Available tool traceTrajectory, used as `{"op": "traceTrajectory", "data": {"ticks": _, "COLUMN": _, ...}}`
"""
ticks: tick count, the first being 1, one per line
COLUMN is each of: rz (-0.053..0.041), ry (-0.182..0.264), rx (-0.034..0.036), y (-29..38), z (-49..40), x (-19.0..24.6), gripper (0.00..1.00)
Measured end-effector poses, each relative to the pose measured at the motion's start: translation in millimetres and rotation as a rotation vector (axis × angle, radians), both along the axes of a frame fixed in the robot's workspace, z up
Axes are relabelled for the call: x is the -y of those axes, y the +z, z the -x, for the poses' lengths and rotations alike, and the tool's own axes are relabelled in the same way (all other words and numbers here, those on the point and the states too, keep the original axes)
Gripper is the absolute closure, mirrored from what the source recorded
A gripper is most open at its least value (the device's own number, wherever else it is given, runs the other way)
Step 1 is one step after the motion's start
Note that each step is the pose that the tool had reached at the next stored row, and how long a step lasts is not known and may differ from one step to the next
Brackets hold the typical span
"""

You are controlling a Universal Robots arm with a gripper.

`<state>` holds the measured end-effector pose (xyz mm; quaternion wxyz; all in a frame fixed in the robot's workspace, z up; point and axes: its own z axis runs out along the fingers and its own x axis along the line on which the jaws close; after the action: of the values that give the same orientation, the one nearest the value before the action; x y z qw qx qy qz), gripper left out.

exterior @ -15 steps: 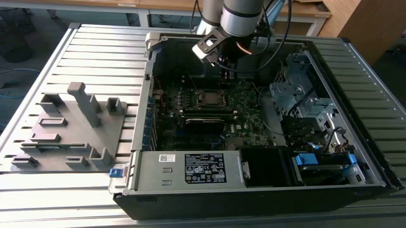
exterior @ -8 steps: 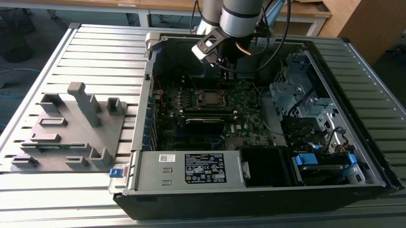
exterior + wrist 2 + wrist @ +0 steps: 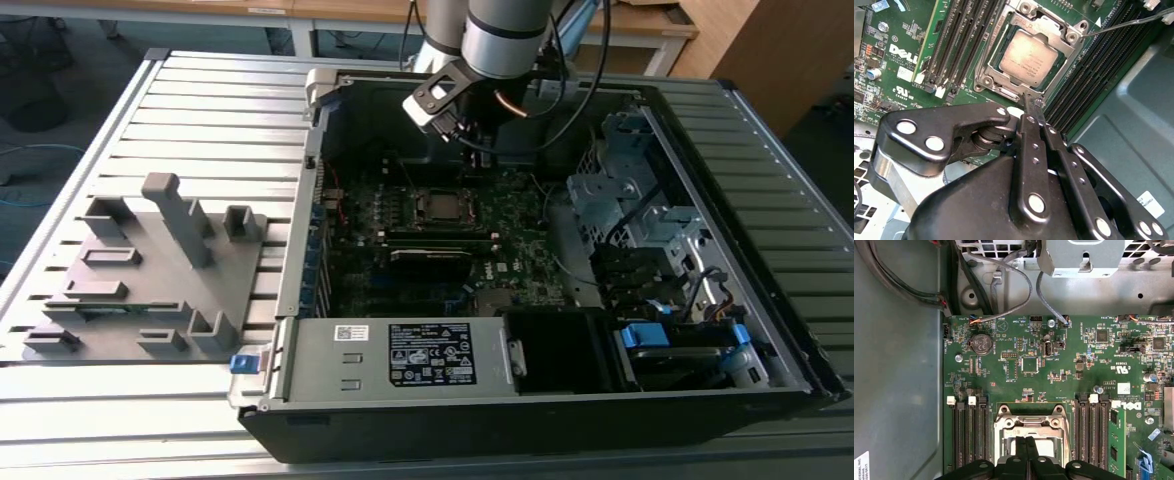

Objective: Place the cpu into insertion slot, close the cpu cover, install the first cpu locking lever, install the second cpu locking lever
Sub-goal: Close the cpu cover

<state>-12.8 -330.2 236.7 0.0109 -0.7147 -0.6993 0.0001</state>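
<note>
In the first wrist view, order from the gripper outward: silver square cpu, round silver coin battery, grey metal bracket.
1. cpu, right under the gripper.
2. coin battery, on the green board.
3. metal bracket, on the case wall.

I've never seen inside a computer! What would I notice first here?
The open computer case lies on the slatted table, with the gripper poking inside. Its jaws are together, right at the edge of the shiny cpu cover, which frames the silvery cpu.
</note>
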Motion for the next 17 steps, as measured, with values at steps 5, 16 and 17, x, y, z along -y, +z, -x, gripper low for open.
{"op": "traceTrajectory", "data": {"ticks": 5, "rz": -0.0001, "ry": 0.000, "rx": 0.0000, "y": -0.8, "z": 2.1, "x": 0.0, "gripper": 0.90}}
{"op": "traceTrajectory", "data": {"ticks": 16, "rz": -0.0003, "ry": 0.000, "rx": 0.0002, "y": -3.0, "z": 10.2, "x": -0.1, "gripper": 0.90}}
{"op": "traceTrajectory", "data": {"ticks": 17, "rz": -0.0003, "ry": 0.000, "rx": 0.0003, "y": -3.6, "z": 11.3, "x": 0.0, "gripper": 0.90}}
